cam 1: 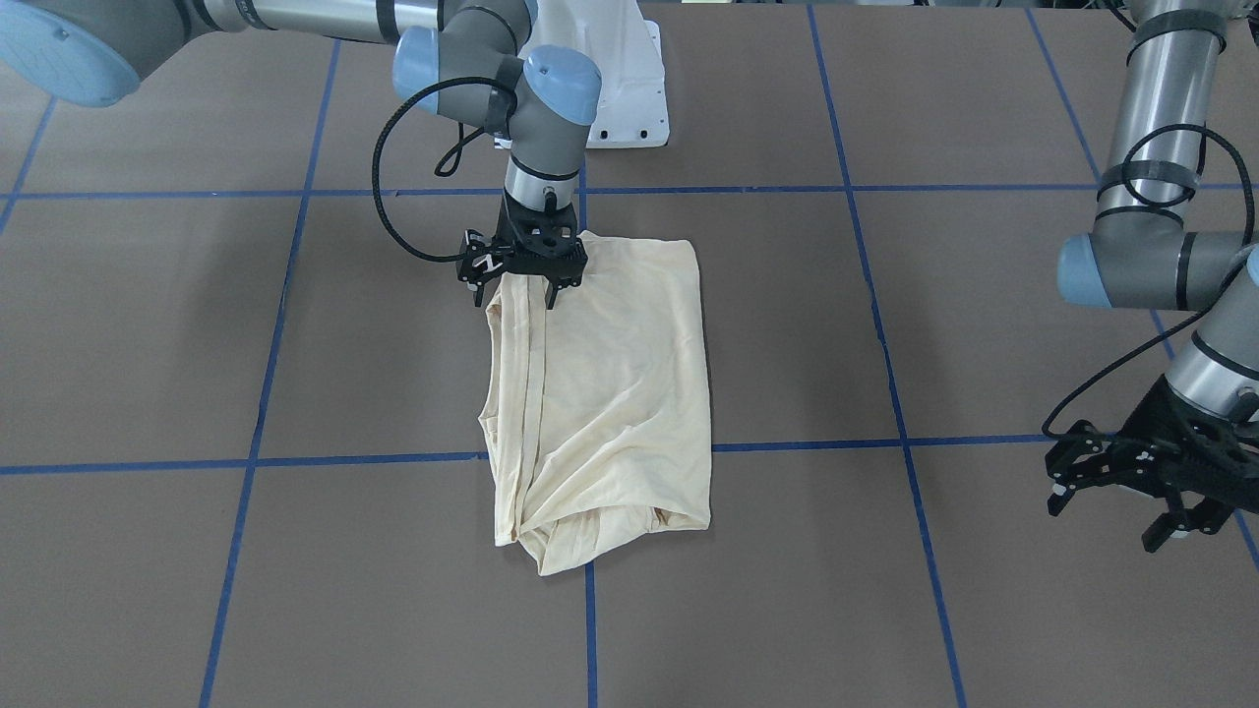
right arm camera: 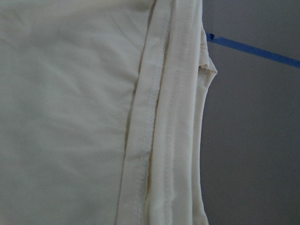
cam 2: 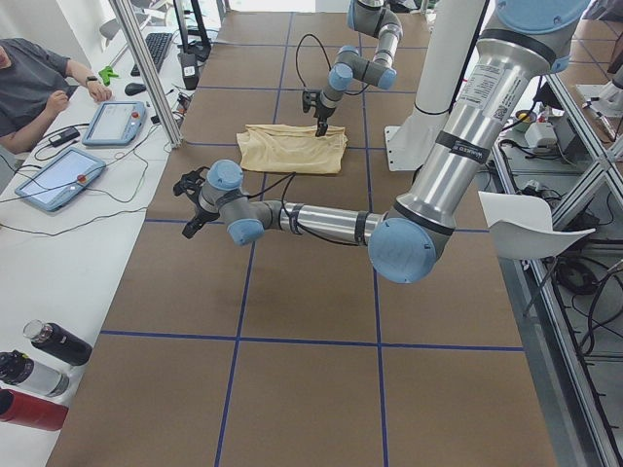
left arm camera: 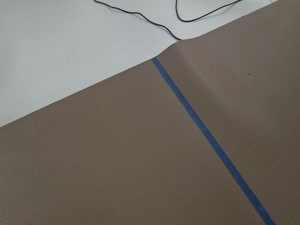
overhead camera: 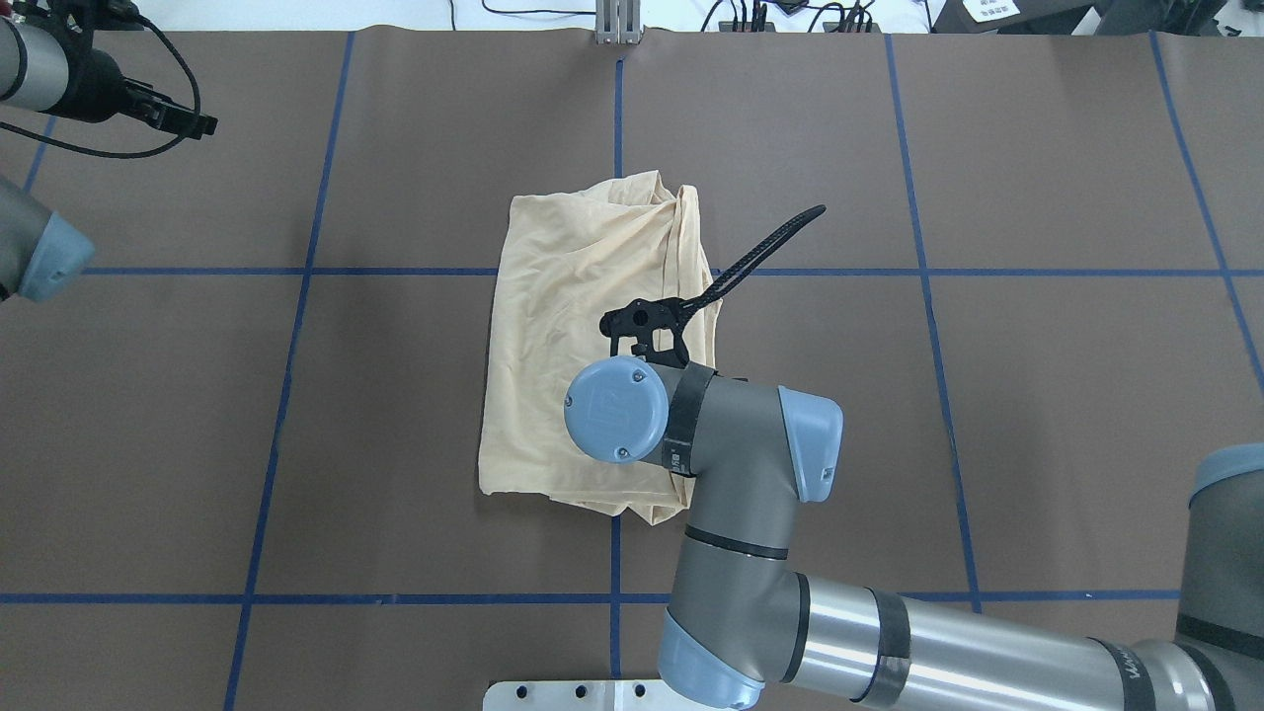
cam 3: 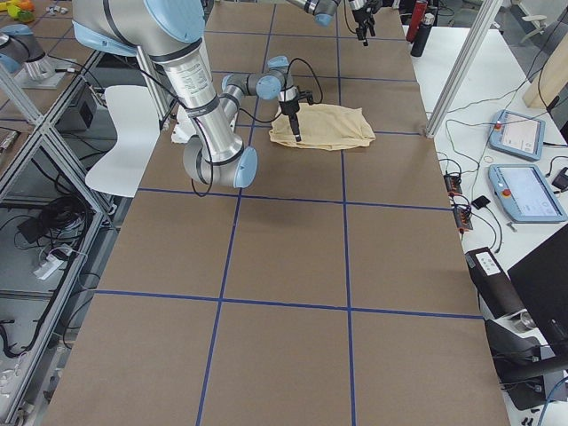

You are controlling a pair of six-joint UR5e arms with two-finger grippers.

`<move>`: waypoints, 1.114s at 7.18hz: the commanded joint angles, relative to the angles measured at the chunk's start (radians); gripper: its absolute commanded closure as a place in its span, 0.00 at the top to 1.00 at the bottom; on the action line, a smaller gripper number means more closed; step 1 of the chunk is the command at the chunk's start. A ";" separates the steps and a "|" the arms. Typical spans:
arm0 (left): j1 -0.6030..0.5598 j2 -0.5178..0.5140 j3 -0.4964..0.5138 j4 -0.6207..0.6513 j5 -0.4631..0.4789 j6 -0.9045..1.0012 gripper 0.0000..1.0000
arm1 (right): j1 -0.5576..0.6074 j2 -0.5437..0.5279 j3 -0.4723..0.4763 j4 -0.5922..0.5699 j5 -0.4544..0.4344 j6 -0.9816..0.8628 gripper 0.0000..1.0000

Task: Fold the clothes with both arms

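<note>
- Your shirt (cam 1: 610, 393) lies folded into a rough rectangle at the middle of the table (cam 1: 885, 590), across a blue tape line (cam 1: 374, 459).
- The right pincer (cam 1: 514, 298) stands released at the shirt's robot-side corner, its fingers straddling the stacked hemmed edge.
- The left pincer (cam 1: 1109, 519) hangs released above the table, well apart from the shirt.

One shirt (cam 1: 610, 393) is counted on one table (cam 1: 885, 590). Two arms (cam 1: 546, 108) (cam 1: 1161, 98) and two grippers (cam 1: 514, 298) (cam 1: 1107, 521), one per arm, are seen. On the side bench (cam 2: 39, 272), two pendants (cam 2: 115, 124) (cam 2: 56, 178) and three bottles (cam 2: 58, 342) (cam 2: 29, 375) (cam 2: 29, 409) are counted, with one person (cam 2: 29, 73) seated.
</note>
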 commanded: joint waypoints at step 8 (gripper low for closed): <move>0.005 -0.003 0.001 0.000 0.000 -0.002 1.00 | 0.000 -0.026 0.023 -0.094 0.020 -0.036 1.00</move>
